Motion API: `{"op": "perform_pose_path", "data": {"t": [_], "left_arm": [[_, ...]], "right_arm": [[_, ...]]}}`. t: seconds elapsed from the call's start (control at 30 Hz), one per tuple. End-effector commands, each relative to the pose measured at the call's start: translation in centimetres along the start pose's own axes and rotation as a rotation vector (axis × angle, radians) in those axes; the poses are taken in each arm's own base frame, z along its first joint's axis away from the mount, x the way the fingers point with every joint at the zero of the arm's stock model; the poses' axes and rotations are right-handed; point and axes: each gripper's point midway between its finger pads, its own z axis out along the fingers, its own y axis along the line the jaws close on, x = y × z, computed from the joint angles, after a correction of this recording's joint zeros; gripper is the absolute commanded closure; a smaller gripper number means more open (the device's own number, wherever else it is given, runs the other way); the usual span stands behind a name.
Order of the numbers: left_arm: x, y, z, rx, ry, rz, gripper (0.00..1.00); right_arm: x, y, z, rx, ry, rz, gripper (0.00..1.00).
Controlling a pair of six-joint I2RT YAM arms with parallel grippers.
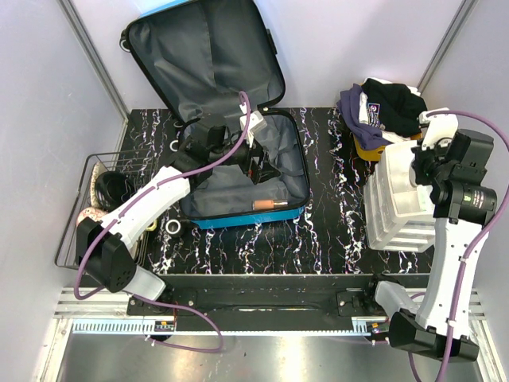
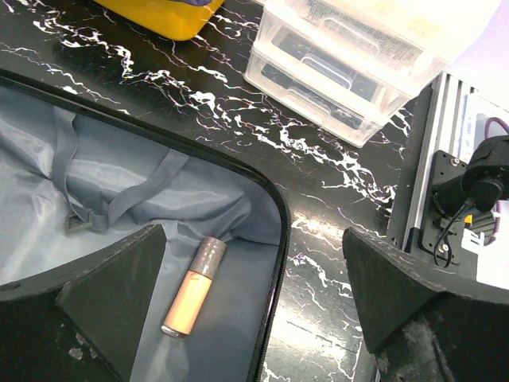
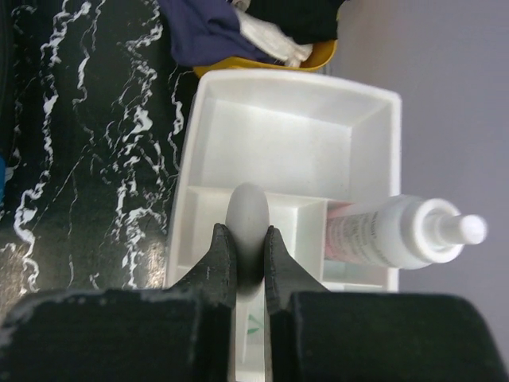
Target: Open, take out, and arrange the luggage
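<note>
The luggage (image 1: 282, 163) lies open at 12 o'clock on the table (image 1: 318, 247), its lid tipped back against the rear wall and its base flat, grey lining up. The left arm reaches into the base from 8 o'clock. In the left wrist view the left gripper (image 2: 250, 235) has its jaws spread wide and holds nothing. Both fingers are over the lining. A peach tube (image 2: 193, 288) with a glittery cap lies on the lining well below the fingers and not touching them. In the top view the tube sits at 5 o'clock in the base, near the front edge.

At 3 o'clock stands the white organiser (image 1: 390, 223), with the right arm above it. The right gripper (image 3: 246, 231) has its jaws pinched close on a rounded white piece (image 3: 248, 211); what the piece is, I cannot tell. It hangs over a divider in the organiser's top tray. A white spray bottle (image 3: 398, 232) lies in the compartment at 3 o'clock of the piece.

Beyond the organiser, at 1 o'clock, a yellow bin (image 1: 370, 150) holds dark clothes (image 1: 386, 103). A wire basket (image 1: 79, 215) stands at 9 o'clock.
</note>
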Motion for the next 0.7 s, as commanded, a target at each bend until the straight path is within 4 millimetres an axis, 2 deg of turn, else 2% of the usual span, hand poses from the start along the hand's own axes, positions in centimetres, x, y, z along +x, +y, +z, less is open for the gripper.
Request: {"op": "perform_pose_path", "data": {"t": [0.0, 0.07, 0.1, 0.13, 0.17, 0.3, 0.43, 0.67], "left_arm": [[-1.7, -1.8, -0.5, 0.076, -0.051, 0.046, 0.01], [-1.9, -1.8, -0.5, 0.075, -0.053, 0.058, 0.01], [-2.0, -1.7, -0.6, 0.071, -0.055, 0.062, 0.01], [-2.0, -1.6, -0.5, 0.068, -0.054, 0.061, 0.01], [-2.1, -1.6, -0.5, 0.066, -0.054, 0.06, 0.01], [-2.1, -1.6, -0.4, 0.071, -0.052, 0.059, 0.01], [-2.1, -1.6, -0.3, 0.074, -0.05, 0.056, 0.01], [-2.0, -1.4, 0.1, 0.078, -0.044, 0.052, 0.01]], "right_arm": [[-4.3, -3.3, -0.6, 0.125, -0.136, -0.025, 1.0], [-4.8, -3.8, -0.8, 0.151, -0.166, -0.013, 1.0], [-4.2, -3.8, -0.4, 0.152, -0.158, -0.01, 1.0], [-4.5, -4.1, -0.6, 0.174, -0.18, -0.012, 1.0], [-3.6, -4.2, 0.0, 0.181, -0.16, -0.006, 1.0], [-2.4, -4.8, 0.7, 0.182, -0.148, 0.057, 1.0], [-1.1, -6.2, 1.0, 0.224, -0.13, 0.125, 1.0], [0.9, -6.1, 2.1, 0.219, -0.119, 0.259, 1.0]]}}
